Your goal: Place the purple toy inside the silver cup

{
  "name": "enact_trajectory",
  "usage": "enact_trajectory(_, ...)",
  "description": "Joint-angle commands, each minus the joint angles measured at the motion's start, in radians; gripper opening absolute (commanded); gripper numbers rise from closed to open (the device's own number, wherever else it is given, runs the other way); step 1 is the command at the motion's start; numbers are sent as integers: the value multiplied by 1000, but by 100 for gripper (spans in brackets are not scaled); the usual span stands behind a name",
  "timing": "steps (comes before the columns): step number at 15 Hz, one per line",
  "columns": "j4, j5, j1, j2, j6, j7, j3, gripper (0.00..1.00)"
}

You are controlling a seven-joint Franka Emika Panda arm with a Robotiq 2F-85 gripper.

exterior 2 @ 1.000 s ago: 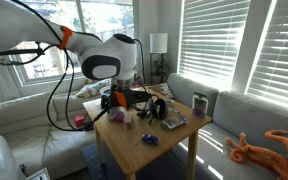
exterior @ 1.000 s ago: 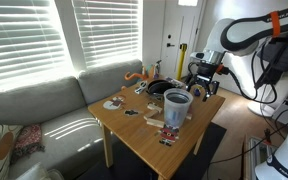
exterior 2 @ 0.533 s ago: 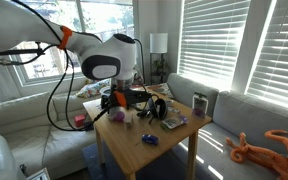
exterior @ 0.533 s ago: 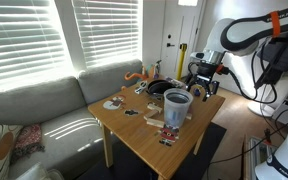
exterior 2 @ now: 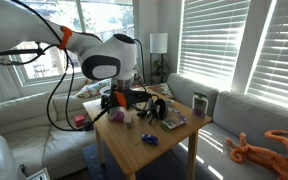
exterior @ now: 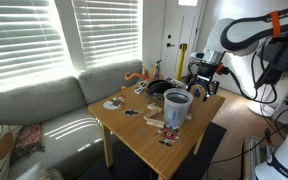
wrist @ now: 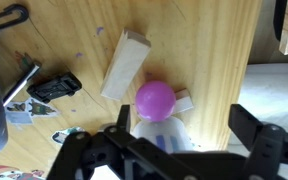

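Observation:
The purple toy (wrist: 155, 100) is a round magenta-purple ball that sits on a small white piece on the wooden table, near the table's edge. In the wrist view my gripper (wrist: 184, 130) hangs above it, open and empty, with the ball nearer one finger (wrist: 120, 122). In an exterior view the gripper (exterior 2: 119, 101) is over the purple toy (exterior 2: 115, 117) at the table's left edge. The silver cup (exterior: 177, 107) stands upright on the table in both exterior views (exterior 2: 199, 103), well apart from the gripper.
A wooden block (wrist: 124, 65) and a black clip (wrist: 52, 87) lie close to the toy. A dark bowl (exterior: 159, 88) and small clutter lie on the table (exterior: 134, 135). An orange octopus toy (exterior 2: 264, 148) lies on the sofa. The table's edge (wrist: 254, 60) is beside the toy.

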Motion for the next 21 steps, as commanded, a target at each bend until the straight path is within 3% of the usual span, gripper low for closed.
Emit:
enact_trajectory(1,-1,15,-31,8,1,-23,31,100)
enact_trajectory(12,-5,28,-16,112,142,-165,72,100)
enact_trajectory(19,-5,30,-9,147,161,-251,108,100)
enact_trajectory(20,-5,29,-9,147,158,-258,113,97)
enact_trajectory(21,-3,30,-9,146,154,-265,116,86)
